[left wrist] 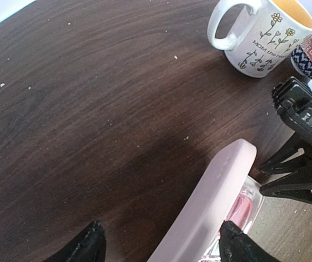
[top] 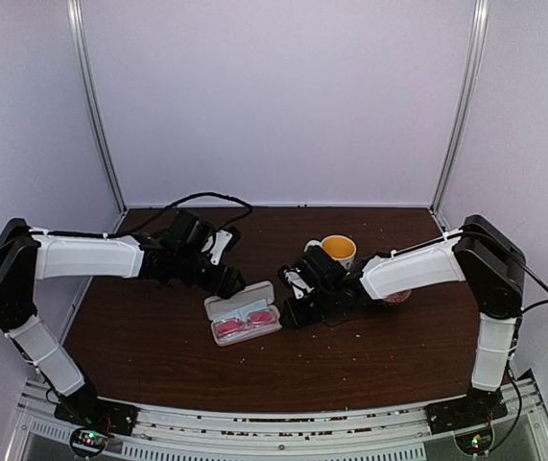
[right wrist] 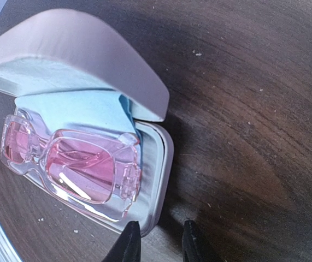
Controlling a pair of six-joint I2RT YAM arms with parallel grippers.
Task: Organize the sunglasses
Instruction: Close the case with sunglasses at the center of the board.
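Note:
The sunglasses, with a clear pink frame and pink lenses, lie folded in the open pink case on a light blue cloth. They also show in the top view. The case lid stands raised. My left gripper is open; its fingers straddle the lid's far end without closing on it. It sits just behind the case in the top view. My right gripper is open only narrowly and empty, its tips right at the case's right end rim; it also shows in the top view.
A white mug with a yellow inside and flower print stands behind the right gripper. A small patterned blue, white and red dish sits beside it. The case lies mid-table on dark wood. Crumbs dot the table.

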